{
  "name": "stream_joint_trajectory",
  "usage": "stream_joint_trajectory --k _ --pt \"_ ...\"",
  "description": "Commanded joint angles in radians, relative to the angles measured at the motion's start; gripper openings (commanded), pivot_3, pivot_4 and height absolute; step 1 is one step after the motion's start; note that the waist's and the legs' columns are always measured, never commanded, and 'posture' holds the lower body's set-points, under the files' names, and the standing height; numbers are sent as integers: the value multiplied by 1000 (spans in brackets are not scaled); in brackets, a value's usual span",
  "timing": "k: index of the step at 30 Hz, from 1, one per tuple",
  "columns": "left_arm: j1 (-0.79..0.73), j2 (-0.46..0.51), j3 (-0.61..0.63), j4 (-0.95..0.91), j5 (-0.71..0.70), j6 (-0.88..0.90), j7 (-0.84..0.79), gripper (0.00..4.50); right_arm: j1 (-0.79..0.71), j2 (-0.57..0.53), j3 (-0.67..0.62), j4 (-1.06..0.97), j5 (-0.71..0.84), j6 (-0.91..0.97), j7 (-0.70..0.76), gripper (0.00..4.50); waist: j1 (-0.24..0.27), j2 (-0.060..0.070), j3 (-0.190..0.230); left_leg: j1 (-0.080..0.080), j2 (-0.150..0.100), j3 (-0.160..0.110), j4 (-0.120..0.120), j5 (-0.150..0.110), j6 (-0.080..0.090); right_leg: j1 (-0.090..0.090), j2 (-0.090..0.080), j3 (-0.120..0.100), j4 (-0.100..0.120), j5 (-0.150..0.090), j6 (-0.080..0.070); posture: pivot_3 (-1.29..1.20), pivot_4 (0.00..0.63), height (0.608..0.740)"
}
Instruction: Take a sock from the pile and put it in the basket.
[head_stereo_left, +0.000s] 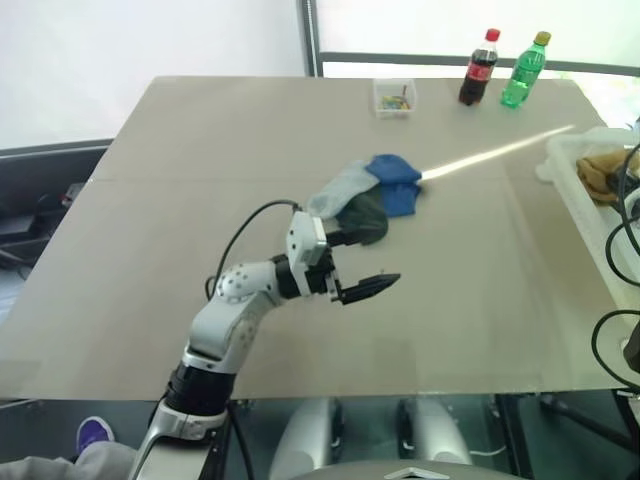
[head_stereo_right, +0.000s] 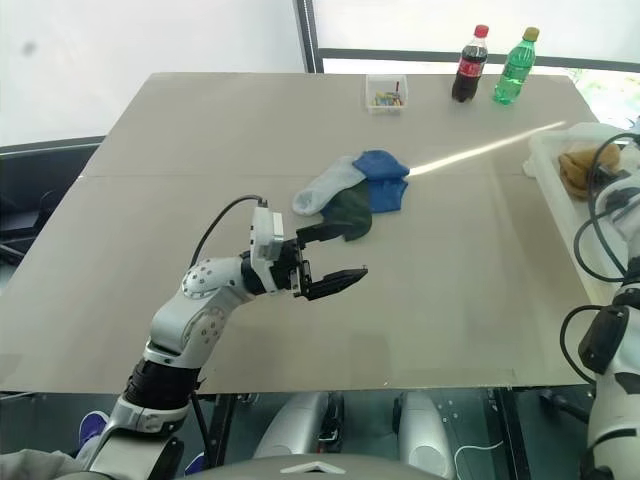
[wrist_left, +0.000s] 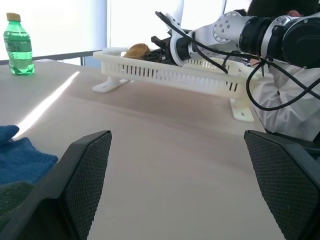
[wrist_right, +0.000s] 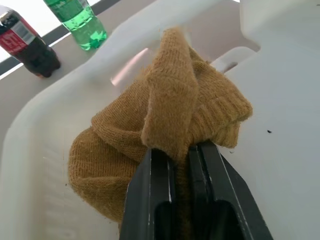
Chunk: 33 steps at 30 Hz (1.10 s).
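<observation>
Head views, pile: three socks, light grey, dark green and blue, lie bunched as the pile (head_stereo_right: 352, 195) near the middle of the tabletop (head_stereo_right: 200, 150).
Head views, left hand: the left hand (head_stereo_right: 325, 255) hangs just short of the pile, fingers spread wide and holding nothing.
Head views, basket: the white basket (head_stereo_left: 592, 205) sits at the tabletop's right edge with a mustard-yellow sock (head_stereo_left: 603, 172) inside it.
Head views, far edge: a small clear box (head_stereo_left: 394, 97), a cola bottle (head_stereo_left: 478, 68) and a green bottle (head_stereo_left: 523, 70) stand well apart from the pile.
Left wrist view, left hand: both mesh-faced fingers (wrist_left: 75, 180) stand far apart with bare tabletop between them.
Left wrist view, right arm: it reaches over the basket rim.
Right wrist view, right hand: the right hand (wrist_right: 180, 160) is clamped on the mustard-yellow sock, which hangs bunched over the basket floor, inside the walls.
Step in hand: judged to be the release of the sock into the basket.
Procedure: part the fingers fully while over the basket floor, clear of the rim; confirm the knit drops free of both pads before withdrawing.
Risk: the fabric may snag on a finger and be dragged out.
</observation>
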<state>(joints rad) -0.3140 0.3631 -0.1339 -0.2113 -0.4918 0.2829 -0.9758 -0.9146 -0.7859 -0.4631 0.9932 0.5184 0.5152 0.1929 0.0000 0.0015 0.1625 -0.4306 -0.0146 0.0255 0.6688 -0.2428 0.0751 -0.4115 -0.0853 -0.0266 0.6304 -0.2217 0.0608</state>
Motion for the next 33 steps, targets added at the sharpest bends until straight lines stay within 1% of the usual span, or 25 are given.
stream_joint_trajectory --k 1,4,6,7,10,11,12,13,14,15,16,19,22,24,26,28,30,32,33 --pt "4 -6 -7 -48 -1 -4 17 4500 -36 -23 -6 45 -40 -36 -8 19 0 0 0 0 0 0 0 0 0 0 0 0 0 0 0 0 150 729" --pt "-2 -11 -10 -40 0 -5 27 4500 -50 -30 -12 78 -54 -17 -9 19 -1 0 0 0 0 0 0 0 0 0 0 0 0 0 0 0 150 729" --pt "-6 -12 -10 -36 -2 -4 28 4500 -54 -37 -25 82 -51 2 -11 861 0 0 0 1 0 0 0 0 0 0 0 0 0 0 0 0 150 729" --pt "-8 -12 -10 -35 -3 -5 27 4500 -51 -40 -27 77 -50 12 -7 1087 0 0 0 0 0 0 0 0 -1 0 0 0 0 0 0 0 150 729" --pt "-18 -13 -13 -23 0 -11 22 4500 -30 -46 -37 44 -46 37 -2 2165 -1 0 0 0 0 0 0 0 -1 0 0 0 0 0 0 0 150 729" --pt "-24 -14 -13 -16 0 -13 20 4500 -21 -48 -45 28 -42 44 -10 2455 0 0 0 0 0 0 0 1 -1 0 0 0 0 0 0 0 150 729" --pt "-28 -14 -13 -11 2 -15 19 4500 -7 -49 -54 0 -36 63 -15 2972 0 0 0 0 0 0 0 1 -1 0 0 0 0 0 0 0 150 729" --pt "-30 -14 -13 -7 3 -16 17 4500 3 -49 -61 -22 -32 77 -18 3371 1 0 0 0 0 0 0 0 -1 0 0 0 0 0 0 0 150 729" --pt "-33 -14 -14 -4 3 -15 18 4500 27 -48 -72 -70 -21 101 -22 3968 2 0 0 0 0 0 0 0 -1 0 0 0 1 0 0 0 150 729" --pt "-36 -13 -14 1 6 -12 22 4500 51 -45 -83 -119 -10 124 -21 4368 4 0 0 0 0 0 0 0 -1 0 0 0 1 0 0 0 150 729" --pt "-38 -10 -16 6 15 -11 27 4500 91 -40 -101 -194 9 159 -21 4443 8 0 0 0 0 0 1 0 -1 0 0 0 1 0 0 0 150 729" --pt "-40 -3 -18 15 24 -2 35 4500 230 -22 -173 -411 75 245 -17 4443 15 1 0 0 0 -1 1 0 0 0 0 0 1 0 0 0 150 729" --pt "-26 11 -16 11 33 5 43 4500 369 3 -258 -599 141 299 -7 4443 16 1 -1 -1 0 -1 1 -2 3 0 0 0 1 0 1 0 150 729" --pt "-13 29 -16 5 47 4 46 4500 457 19 -290 -741 172 296 25 4443 15 1 -1 0 0 -1 1 -2 3 0 0 0 2 0 1 0 150 729" --pt "12 59 5 -3 50 9 49 4500 585 43 -275 -1021 251 300 122 4443 14 2 -1 0 0 -1 1 -2 3 0 0 0 2 0 1 0 150 729" --pt "41 88 30 -12 48 14 56 4500 712 53 -223 -1271 288 280 210 4443 2 4 -2 1 1 -1 1 -2 3 0 1 1 4 0 1 0 150 729" --pt "70 109 51 -24 51 16 69 4500 779 72 -189 -1401 321 282 233 4443 -6 3 -1 3 2 -1 1 -2 3 0 2 2 6 0 1 0 150 729" --pt "105 133 78 -50 43 24 80 4500 818 107 -144 -1488 333 266 238 3931 -9 1 -1 6 2 -1 1 -2 3 1 2 3 7 0 1 0 150 729" --pt "125 146 94 -65 36 34 85 4500 851 110 -102 -1532 316 250 259 3591 -8 0 -1 7 3 -1 1 -2 3 1 2 3 7 0 1 0 150 729"
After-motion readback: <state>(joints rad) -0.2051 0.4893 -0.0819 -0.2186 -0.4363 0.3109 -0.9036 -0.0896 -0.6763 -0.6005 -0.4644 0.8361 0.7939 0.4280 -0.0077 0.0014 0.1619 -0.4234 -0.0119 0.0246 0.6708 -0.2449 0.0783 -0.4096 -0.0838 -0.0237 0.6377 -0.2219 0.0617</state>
